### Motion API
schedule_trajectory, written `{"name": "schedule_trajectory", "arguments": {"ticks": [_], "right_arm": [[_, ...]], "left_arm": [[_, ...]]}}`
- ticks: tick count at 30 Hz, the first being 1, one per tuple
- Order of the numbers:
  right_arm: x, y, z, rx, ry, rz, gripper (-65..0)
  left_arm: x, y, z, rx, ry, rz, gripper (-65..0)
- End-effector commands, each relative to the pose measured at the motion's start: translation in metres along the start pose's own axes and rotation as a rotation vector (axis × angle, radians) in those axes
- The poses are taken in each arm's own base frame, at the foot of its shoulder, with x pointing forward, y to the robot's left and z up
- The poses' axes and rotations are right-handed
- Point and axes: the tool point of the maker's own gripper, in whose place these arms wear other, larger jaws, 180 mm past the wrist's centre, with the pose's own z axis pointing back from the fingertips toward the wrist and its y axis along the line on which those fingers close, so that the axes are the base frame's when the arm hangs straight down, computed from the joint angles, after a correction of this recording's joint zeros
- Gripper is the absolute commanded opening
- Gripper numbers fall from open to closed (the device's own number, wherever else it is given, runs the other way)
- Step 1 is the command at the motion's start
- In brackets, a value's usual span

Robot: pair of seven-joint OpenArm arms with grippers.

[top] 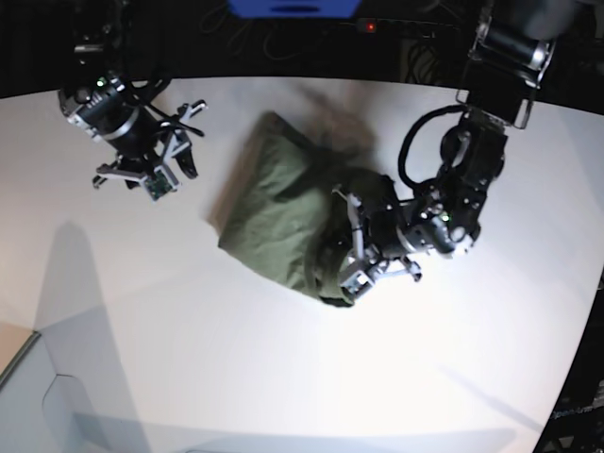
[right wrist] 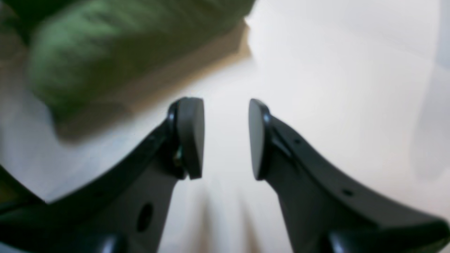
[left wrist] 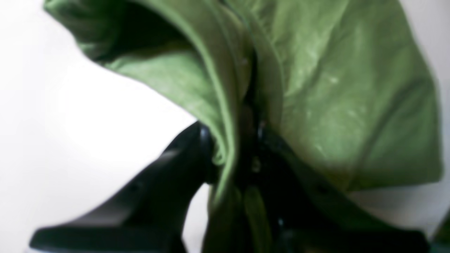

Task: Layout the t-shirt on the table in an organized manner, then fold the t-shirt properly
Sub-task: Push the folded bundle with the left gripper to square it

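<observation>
**A:** Where does the shirt (top: 283, 222) lie, and which gripper has it?

**B:** We see it bunched in a crumpled heap near the middle of the table (top: 283, 377), somewhat toward the far edge. The left gripper (top: 354, 255) sits at the heap's near right corner. In the left wrist view its jaws are clenched on a fold of green cloth (left wrist: 225, 116), the fabric running down between the fingers and billowing out to either side.

**B:** The right gripper (top: 156, 160) hangs near the far left corner of the table, well apart from the shirt. In the right wrist view its pads (right wrist: 191, 137) stand apart with nothing between them; only bare tabletop shows in the gap, and a blurred green mass lies off to one side.

**A:** What step do we judge to be in hand?

**B:** The laying-out, at its start; nothing is flat yet, and neither sleeves nor collar can be told apart in the heap.

**A:** How should we do it well?

**B:** We would lift the pinched fold only enough to let the layers fall free, then bring the released gripper to a second edge, ideally a hem corner or shoulder, so the two can draw the cloth taut in opposite directions. A grip through several layers risks dragging the whole bundle instead of opening it.
</observation>
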Motion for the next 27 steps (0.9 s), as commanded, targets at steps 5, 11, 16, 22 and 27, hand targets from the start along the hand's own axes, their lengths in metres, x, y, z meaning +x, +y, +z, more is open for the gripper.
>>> {"name": "schedule_trajectory", "arguments": {"ticks": [5, 11, 16, 22, 27], "right_arm": [[0.002, -0.031, 0.013, -0.087, -0.027, -0.029, -43.2], [-0.014, -0.061, 0.027, -0.181, 0.000, -0.068, -43.2], [-0.029, -0.074, 0.039, -0.230, 0.031, -0.093, -43.2], [-0.048, -0.083, 0.052, -0.281, 0.061, -0.147, -43.2], [-0.055, -0.080, 0.054, -0.280, 0.079, -0.154, -43.2]], "left_arm": [[0.042, -0.015, -0.019, 0.033, 0.008, -0.251, -64.9], [0.062, -0.043, -0.048, 0.034, 0.032, -0.482, -64.9], [0.071, -0.074, -0.068, -0.014, -0.013, -0.654, -64.9], [0.080, -0.098, -0.087, -0.027, -0.027, -0.791, -64.9], [0.090, -0.117, -0.097, -0.026, -0.014, -0.913, -64.8]]}}
